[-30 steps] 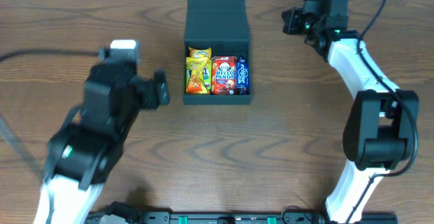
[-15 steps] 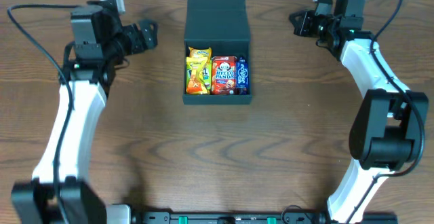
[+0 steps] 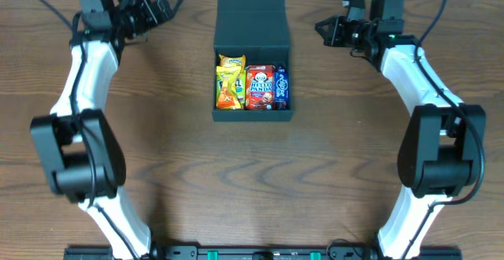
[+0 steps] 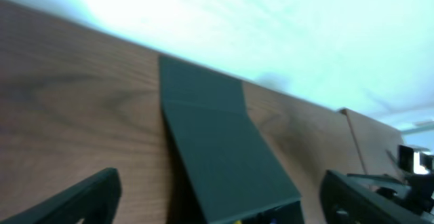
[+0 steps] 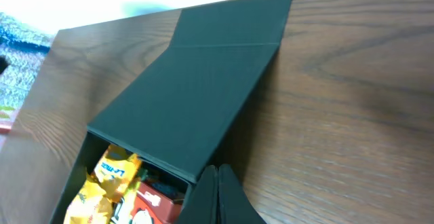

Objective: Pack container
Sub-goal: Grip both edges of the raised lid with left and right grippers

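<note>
Container [image 3: 250,12] sat between your grippers. Your left gripper [image 3: 161,0] hung wide open and empty off to its left. Your right gripper [image 5: 218,173] had its fingers pressed together on nothing, near the lid's right edge. The box rested at the table's [image 3: 252,181] far middle, lid laid back, snack packets [image 3: 252,87] inside.
</note>
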`<state>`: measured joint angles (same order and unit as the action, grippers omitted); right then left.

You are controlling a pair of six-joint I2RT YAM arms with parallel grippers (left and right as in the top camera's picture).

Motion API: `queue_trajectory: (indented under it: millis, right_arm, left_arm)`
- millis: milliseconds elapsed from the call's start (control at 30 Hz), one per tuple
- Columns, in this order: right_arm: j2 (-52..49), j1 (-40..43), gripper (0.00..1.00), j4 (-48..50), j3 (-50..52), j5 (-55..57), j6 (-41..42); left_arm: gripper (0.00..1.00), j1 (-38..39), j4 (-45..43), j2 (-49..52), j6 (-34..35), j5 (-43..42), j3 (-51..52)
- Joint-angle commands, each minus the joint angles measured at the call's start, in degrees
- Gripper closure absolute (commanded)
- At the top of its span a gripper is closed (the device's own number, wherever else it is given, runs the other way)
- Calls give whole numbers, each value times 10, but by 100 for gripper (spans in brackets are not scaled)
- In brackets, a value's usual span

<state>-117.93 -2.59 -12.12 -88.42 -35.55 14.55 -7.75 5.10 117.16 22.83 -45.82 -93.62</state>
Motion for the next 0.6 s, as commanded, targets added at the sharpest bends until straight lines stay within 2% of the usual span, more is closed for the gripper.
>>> queue_trajectory:
  millis: [0, 133, 167, 200, 367, 567]
  right_arm:
    - [-11, -7, 99, 11, 0, 17, 40]
    - [-40, -7, 99, 36, 0, 13, 92]
    - [-49, -7, 99, 44, 0, 9, 101]
    - [-56, -7, 99, 52, 0, 5, 108]
    - [-90, -7, 99, 84, 0, -1, 154]
    - [-116, -7, 99, 92, 0, -14, 167]
  left_arm:
    - [12, 0, 11, 56, 29, -51, -68]
    - [29, 3, 10, 106, 56, -52, -113]
    - [38, 7, 11, 115, 60, -53, -121]
    - [54, 9, 11, 123, 66, -53, -126]
    - [93, 24, 31, 150, 94, -53, -130]
    - [94, 45, 67, 169, 85, -41, -130]
